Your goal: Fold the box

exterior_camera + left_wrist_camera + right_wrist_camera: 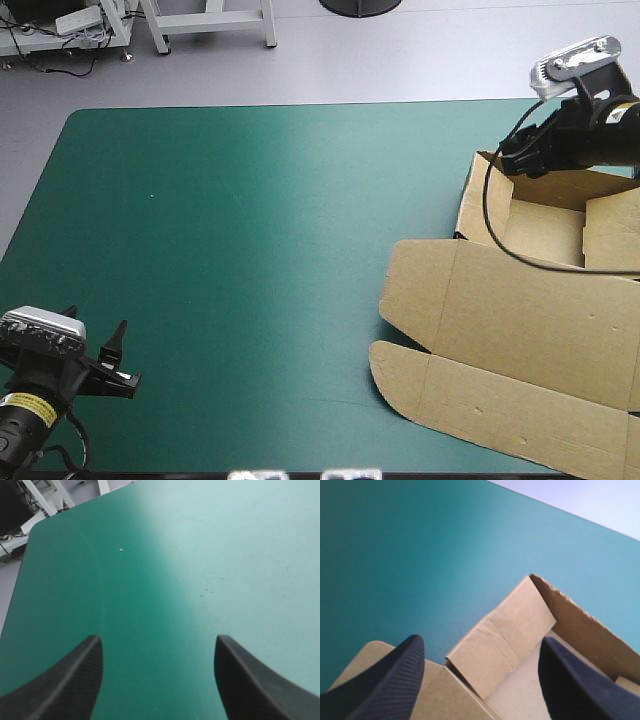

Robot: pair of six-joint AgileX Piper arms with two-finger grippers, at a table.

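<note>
The far-left wall of the box (530,310) is found under the open, empty right tool (512,150); the left tool (97,335), likewise open and empty, is set well apart.

High up behind, facing forward and down over the tabletop (250,250); low along the left hand (157,637) across that tabletop; close along the right hand (480,639), seemingly turned, onto the box (505,630) wall shared overhead.

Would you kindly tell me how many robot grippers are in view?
2. The left gripper is at the near left corner of the table, jaws open; the right gripper is at the far right, jaws open over the box. None seems hidden.
</note>
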